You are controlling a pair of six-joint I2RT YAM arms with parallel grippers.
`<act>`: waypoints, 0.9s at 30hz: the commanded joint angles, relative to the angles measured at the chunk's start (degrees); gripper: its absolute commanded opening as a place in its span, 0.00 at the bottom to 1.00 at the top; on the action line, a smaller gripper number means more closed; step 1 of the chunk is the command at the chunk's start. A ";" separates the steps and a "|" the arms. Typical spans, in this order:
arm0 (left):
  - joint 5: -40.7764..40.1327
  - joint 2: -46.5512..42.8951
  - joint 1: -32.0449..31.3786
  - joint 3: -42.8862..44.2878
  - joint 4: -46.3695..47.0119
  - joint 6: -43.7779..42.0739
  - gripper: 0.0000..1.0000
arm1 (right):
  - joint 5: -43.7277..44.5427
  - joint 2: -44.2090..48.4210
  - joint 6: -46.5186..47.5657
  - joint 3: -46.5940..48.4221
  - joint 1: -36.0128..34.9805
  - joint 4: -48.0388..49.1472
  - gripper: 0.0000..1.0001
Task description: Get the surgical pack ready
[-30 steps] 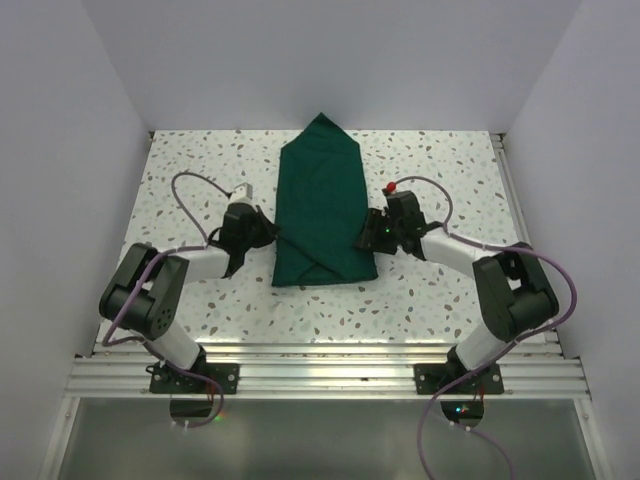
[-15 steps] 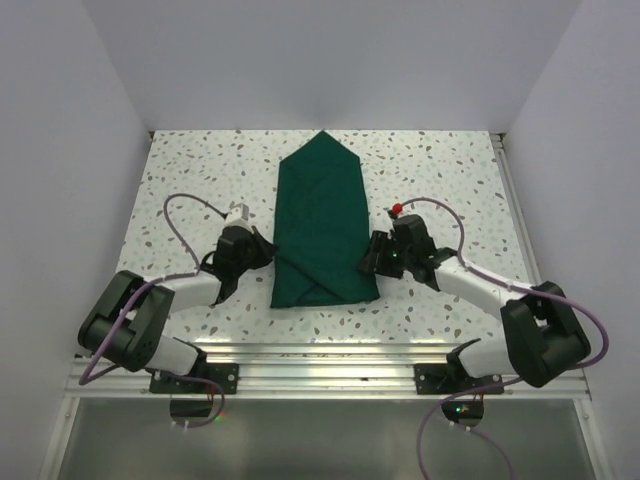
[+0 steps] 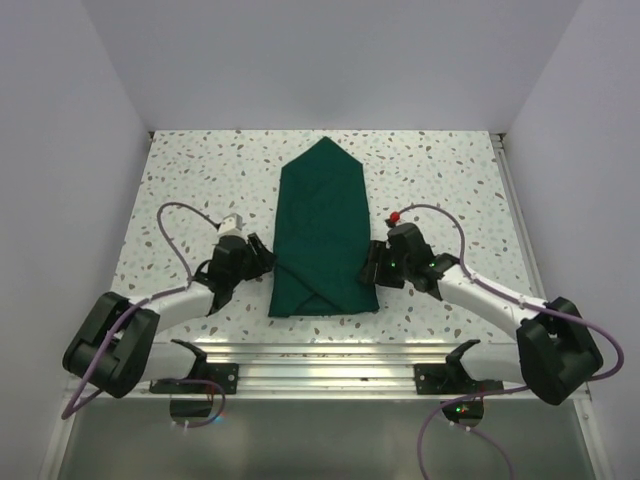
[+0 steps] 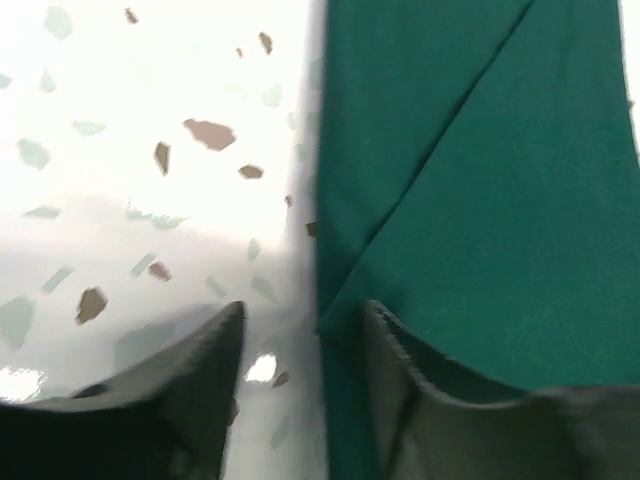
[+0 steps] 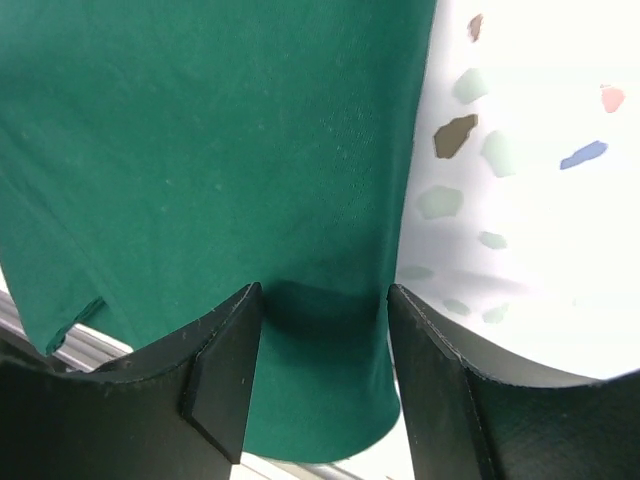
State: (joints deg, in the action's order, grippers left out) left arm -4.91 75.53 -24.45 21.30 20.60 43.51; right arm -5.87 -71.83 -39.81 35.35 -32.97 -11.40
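Note:
The surgical pack (image 3: 320, 220) is a dark green cloth bundle, folded long with its point toward the far wall, lying mid-table. Only cloth shows; whatever is inside is hidden. My left gripper (image 3: 262, 258) sits low at the pack's near left edge. In the left wrist view it (image 4: 304, 312) is open, and the cloth's (image 4: 480, 200) edge runs between the fingers. My right gripper (image 3: 372, 265) is at the near right edge. Its jaws (image 5: 323, 295) stand wide apart over the cloth's (image 5: 200, 150) rounded near corner, open.
The speckled white table (image 3: 450, 170) is walled on three sides. A ribbed metal rail (image 3: 320, 365) runs along the near edge, just below the pack's near end, and it also shows in the right wrist view (image 5: 80, 345). Purple cables (image 3: 175, 215) loop off both arms.
The pack has slid toward the near edge, with both grippers travelling at its sides. The left gripper, shut before, has opened. Both arms have folded lower and back.

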 commanded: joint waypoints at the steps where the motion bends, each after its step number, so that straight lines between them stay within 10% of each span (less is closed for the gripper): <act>1: -4.32 -3.54 0.79 1.20 -9.94 -1.84 0.59 | 4.99 1.00 2.80 7.69 0.54 -6.35 0.57; 13: 4.64 0.12 11.17 17.88 -13.57 -10.19 0.54 | -2.54 -8.93 8.26 25.09 10.55 -5.13 0.54; 27: 33.82 25.81 13.55 35.13 -1.01 -7.91 0.09 | -26.20 -33.46 4.04 35.76 19.79 10.77 0.02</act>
State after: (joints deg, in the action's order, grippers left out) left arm 22.15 100.12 -11.00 55.70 15.31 35.11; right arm -24.18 -103.85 -34.13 70.17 -13.30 -6.66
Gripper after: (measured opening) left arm 0.105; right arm 0.032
